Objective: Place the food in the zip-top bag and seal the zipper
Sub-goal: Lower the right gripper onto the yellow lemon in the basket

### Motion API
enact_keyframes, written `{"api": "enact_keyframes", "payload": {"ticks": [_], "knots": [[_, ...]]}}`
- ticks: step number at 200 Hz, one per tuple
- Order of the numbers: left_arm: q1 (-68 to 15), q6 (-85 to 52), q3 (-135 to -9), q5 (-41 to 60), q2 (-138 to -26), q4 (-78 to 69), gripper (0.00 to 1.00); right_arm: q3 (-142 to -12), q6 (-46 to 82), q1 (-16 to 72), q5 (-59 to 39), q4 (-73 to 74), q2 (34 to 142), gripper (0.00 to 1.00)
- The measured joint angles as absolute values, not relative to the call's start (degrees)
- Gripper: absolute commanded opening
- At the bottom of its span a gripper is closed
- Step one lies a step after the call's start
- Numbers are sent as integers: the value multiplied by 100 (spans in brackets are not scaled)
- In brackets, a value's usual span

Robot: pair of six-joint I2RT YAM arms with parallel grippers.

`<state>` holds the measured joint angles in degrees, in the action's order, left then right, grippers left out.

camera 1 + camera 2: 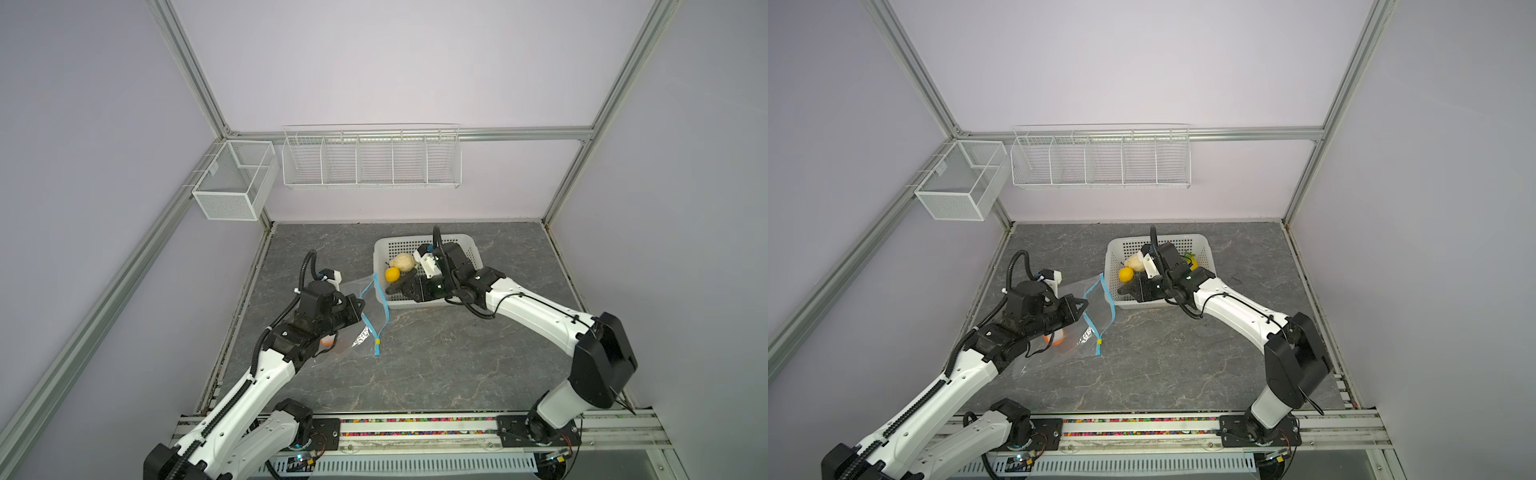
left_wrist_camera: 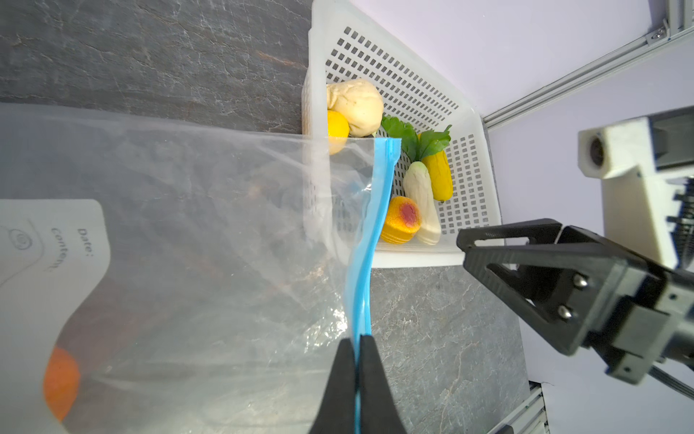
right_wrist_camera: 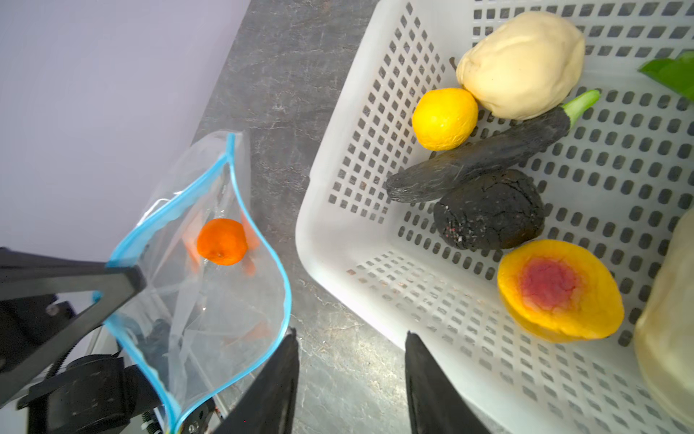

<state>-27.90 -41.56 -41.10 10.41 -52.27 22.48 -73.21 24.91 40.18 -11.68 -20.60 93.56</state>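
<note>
left gripper (image 2: 357, 340) pinches the zipper (image 2: 370, 240) of the zip-top bag (image 2: 187, 225), centre-left in both top views; right gripper (image 3: 350, 332) spread and empty over the lower-left corner of the basket (image 3: 338, 240).

L arm (image 1: 249, 386) comes up from the table's front-left corner, forearm angled twd the middle, wrist roughly level. L gripper (image 2: 356, 340): jaws pressed tight together, tips pinching the zipper (image 2: 370, 240) strip. R arm (image 1: 540, 316) rises from the front edge nr the right corner, elbow high by the right edge, forearm sloping down twd the back-middle. R gripper (image 3: 351, 334) points twd the left edge, jaws apart w/ a clear gap, nothing betw. them.
</note>
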Motion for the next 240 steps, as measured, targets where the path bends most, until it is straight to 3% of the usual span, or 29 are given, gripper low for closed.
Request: {"api": "enact_keyframes", "payload": {"ticks": [85, 240], "knots": [[-2724, -4136, -4086, 1214, -5216, 2209, 0, -8558, 2001, 3782, -416, -2281, 10807, 66], [-2724, -4141, -4084, 1361, -5502, 2075, 0, -10208, 2014, 3889, -235, -2163, 12669, 60]]}}
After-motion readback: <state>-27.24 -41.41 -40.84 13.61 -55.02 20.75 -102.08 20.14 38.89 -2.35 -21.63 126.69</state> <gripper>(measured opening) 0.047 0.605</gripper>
